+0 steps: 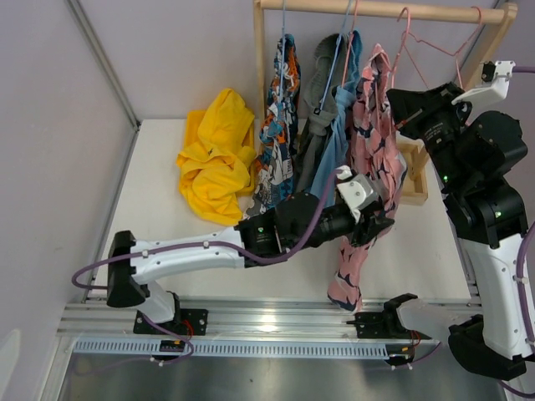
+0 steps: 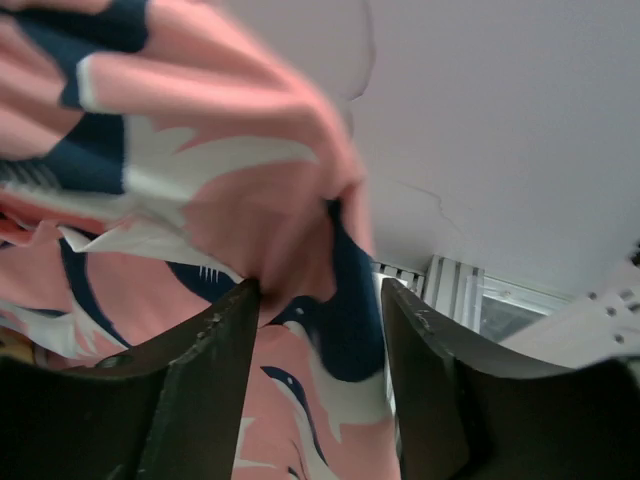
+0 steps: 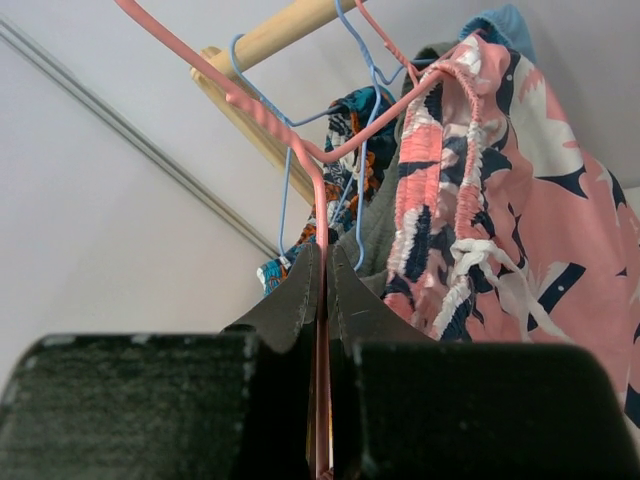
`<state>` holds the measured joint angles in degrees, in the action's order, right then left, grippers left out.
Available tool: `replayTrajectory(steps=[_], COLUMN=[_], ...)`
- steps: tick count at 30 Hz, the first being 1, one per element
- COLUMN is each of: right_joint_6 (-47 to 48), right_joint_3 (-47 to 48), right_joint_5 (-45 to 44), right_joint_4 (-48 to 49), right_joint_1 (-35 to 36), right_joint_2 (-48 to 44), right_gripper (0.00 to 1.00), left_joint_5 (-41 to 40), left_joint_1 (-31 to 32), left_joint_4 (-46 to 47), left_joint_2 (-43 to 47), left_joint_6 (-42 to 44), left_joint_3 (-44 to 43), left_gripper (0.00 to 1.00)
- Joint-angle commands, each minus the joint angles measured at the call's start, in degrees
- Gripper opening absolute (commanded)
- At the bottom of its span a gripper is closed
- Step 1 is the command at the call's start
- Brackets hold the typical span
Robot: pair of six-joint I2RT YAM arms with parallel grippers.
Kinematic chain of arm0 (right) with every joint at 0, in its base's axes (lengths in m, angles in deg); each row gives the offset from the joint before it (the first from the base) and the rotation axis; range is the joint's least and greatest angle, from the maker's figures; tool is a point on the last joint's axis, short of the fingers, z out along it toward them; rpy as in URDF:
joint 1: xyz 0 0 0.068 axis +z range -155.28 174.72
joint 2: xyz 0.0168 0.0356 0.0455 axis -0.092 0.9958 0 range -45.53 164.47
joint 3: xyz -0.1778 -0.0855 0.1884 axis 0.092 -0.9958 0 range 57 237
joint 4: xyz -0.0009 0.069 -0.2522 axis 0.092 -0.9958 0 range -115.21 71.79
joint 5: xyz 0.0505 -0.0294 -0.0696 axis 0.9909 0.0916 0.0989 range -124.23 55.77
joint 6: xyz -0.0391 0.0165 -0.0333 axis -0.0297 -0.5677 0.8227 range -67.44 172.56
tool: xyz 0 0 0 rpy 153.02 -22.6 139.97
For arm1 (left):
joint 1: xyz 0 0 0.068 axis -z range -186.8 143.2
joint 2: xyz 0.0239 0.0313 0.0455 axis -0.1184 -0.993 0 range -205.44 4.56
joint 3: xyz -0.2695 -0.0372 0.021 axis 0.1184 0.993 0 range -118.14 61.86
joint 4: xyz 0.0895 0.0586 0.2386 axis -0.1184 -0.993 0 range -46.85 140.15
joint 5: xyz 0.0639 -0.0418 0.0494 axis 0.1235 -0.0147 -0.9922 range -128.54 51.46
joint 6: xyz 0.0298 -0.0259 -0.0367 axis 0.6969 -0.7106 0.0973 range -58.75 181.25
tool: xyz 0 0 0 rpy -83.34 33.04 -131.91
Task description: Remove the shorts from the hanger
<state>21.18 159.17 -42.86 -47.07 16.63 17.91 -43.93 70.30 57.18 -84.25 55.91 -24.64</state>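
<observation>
The pink shorts [image 1: 368,134] with navy and white print hang from a pink wire hanger [image 1: 426,50] on the wooden rail [image 1: 384,10]. My right gripper [image 1: 404,98] is shut on that hanger's wire [image 3: 320,180], which runs straight down between its jaws [image 3: 322,255]. My left gripper [image 1: 380,219] reaches in low at the shorts' leg. Its jaws [image 2: 320,285] stand apart with a bunch of pink fabric [image 2: 250,200] between them. The fabric touches the left finger [image 2: 200,380], and a thin gap shows at the right finger [image 2: 430,370].
Yellow shorts [image 1: 217,159] lie crumpled on the white table at the back left. Blue-orange printed shorts [image 1: 280,125] and grey shorts hang on blue hangers [image 3: 285,190], and light blue shorts on a pink one, left of the pink pair. The rack's wooden base [image 1: 415,171] stands by the right arm.
</observation>
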Motion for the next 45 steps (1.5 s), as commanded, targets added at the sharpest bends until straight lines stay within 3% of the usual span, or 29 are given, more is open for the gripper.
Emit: replayTrajectory(steps=[1, 2, 3, 4, 9, 20, 28, 33, 34, 40, 43, 44, 45], right_joint_6=[-2.5, -2.6, -3.0, -3.0, -0.7, 6.4, 5.4, 3.1, 1.2, -2.7, 0.1, 2.5, 3.8], right_joint_3=[2.8, 2.8, 2.7, 2.8, 4.0, 16.0, 21.7, 25.6, 25.2, 13.6, 13.8, 14.3, 15.4], right_joint_5=[-0.3, -0.2, -0.1, -0.2, -2.1, -4.1, -3.2, -0.5, -0.1, 2.6, 5.4, 8.0, 10.7], right_joint_4=[3.8, 3.6, 3.4, 3.2, 3.3, 2.5, 0.7, -5.5, -7.0, -9.9, -17.1, -19.9, -23.3], right_joint_1=[0.4, 0.4, 0.4, 0.5, 0.4, -3.5, -6.0, -6.4, -6.2, -5.7, -5.7, -5.7, -5.7], right_joint_2=[-2.0, -2.3, -2.4, -2.5, -1.0, 9.8, 11.2, 11.5, 10.6, -1.2, -2.4, -1.8, 0.5], right_gripper=[0.00, 0.00, 0.00, 0.00, 0.00, 0.00, 0.00, 0.00, 0.00, 0.00, 0.00, 0.12, 0.29], left_joint_5=[-6.3, -7.3, -9.7, -10.8, -13.5, -28.4, -29.8, -28.6, -27.5, -20.4, -19.9, -19.8, -19.6], left_joint_1=[0.2, 0.2, 0.2, 0.2, 2.8, 21.1, 21.2, 16.4, 12.7, -2.1, -3.1, -3.1, -3.0], left_joint_4=[3.7, 3.7, 3.8, 3.8, 3.3, 6.2, 6.5, 6.8, 5.6, 0.6, -1.5, -1.8, -1.8], left_joint_2=[-3.4, -4.2, -5.1, -5.3, -1.9, 10.5, 9.0, 5.8, 5.0, 2.1, 2.1, 2.9, 3.5], left_joint_6=[1.6, 1.5, 1.3, 0.9, 2.0, -5.8, -4.4, -3.7, -3.6, -0.4, 1.7, 1.5, -0.3], left_joint_3=[-0.2, -0.4, -0.7, -0.9, 2.7, 23.7, 26.2, 22.7, 21.8, 8.1, 7.0, 7.8, 8.7], left_gripper=[0.38, 0.26, 0.03, 0.00, 0.00, 0.00, 0.00, 0.00, 0.00, 0.00, 0.00, 0.00, 0.00])
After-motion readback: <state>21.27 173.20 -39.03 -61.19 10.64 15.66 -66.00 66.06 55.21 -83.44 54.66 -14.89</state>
